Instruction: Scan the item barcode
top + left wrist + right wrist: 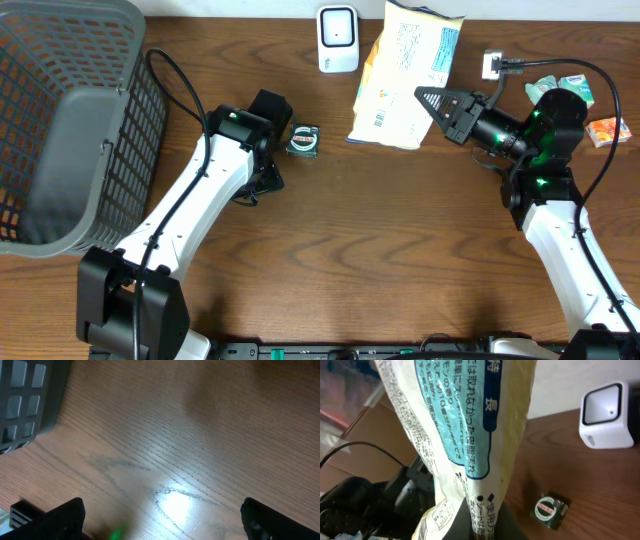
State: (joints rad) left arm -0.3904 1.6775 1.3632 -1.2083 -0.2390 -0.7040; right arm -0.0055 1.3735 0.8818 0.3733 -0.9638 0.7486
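Overhead: packet [396, 70] clamped in the right hand [428, 100].

Item 1: packet [470, 435], cream with a blue panel of Japanese print, upright and filling the centre; its lower end is pinched between the dark fingers [504, 527].
Item 2: white scanner [606, 416], standing on the wooden tabletop [555, 455].
Item 3: small green-and-black box [549, 510], flat on the tabletop, apart from the scanner.
Item 4: black cable [350, 450], behind the packet.
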